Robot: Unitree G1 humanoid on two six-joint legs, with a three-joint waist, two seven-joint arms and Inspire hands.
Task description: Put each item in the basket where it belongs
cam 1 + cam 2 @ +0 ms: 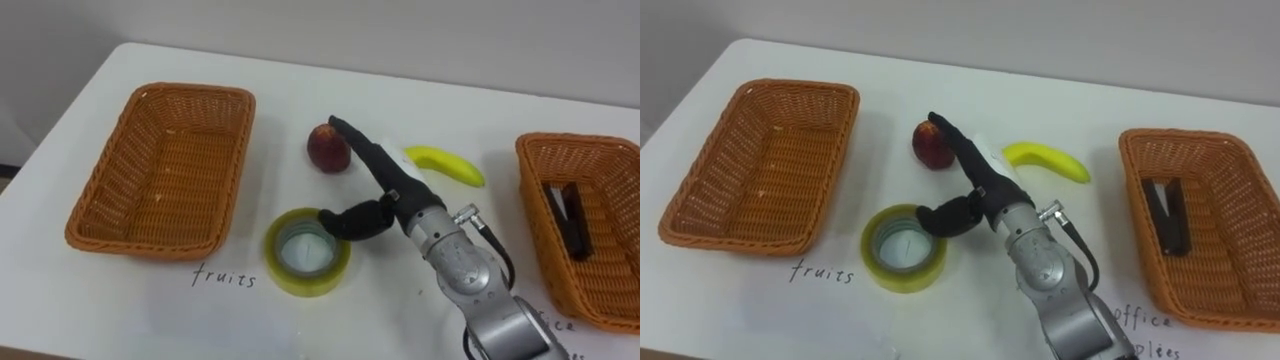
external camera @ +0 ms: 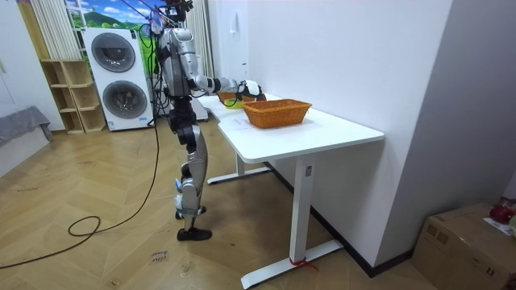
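Peach (image 1: 327,148): reddish, mid-table, between the baskets.
Banana (image 1: 445,165): yellow, flat, right of the peach.
Tape roll (image 1: 307,252): yellow ring, lying flat, front of the peach.
Left basket (image 1: 190,89): wicker.
Right basket (image 1: 580,138): wicker, black item (image 1: 570,215) inside.

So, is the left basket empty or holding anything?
Empty: the left basket shows bare wicker inside; the red fruit and banana lie outside it.

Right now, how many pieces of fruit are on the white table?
2: a round red fruit at the fingertips of the right hand, and a curved yellow banana just to its right. None looks hidden.
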